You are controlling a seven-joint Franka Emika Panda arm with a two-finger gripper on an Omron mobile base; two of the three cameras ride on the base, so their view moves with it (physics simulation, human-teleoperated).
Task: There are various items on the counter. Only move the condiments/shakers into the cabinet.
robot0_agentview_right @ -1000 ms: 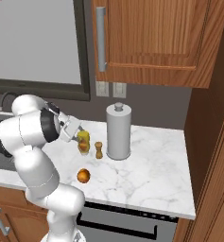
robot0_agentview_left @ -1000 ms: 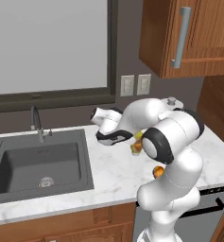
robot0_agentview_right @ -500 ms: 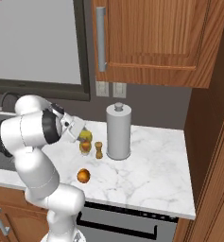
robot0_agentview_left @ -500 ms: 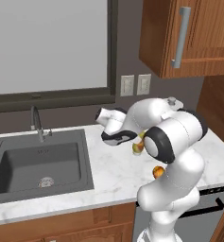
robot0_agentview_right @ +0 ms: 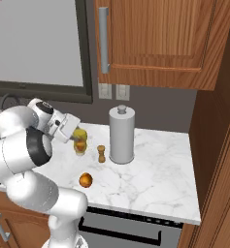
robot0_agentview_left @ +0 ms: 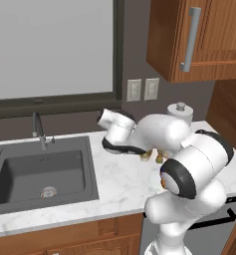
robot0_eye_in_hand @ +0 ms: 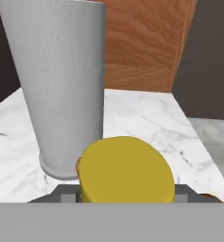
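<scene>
The rendered scene is evenly and softly lit, faint shadows being cast on the countertop (robot0_agentview_right: 150, 169) beside the grey canister (robot0_agentview_right: 122, 134), no glare being seen, and the yellow bottle (robot0_eye_in_hand: 126, 169) is shown slightly blurred.

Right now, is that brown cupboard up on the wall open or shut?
Shut. The cabinet door lies flush with its frame, the grey bar handle faces out, and no shelf inside shows.
</scene>
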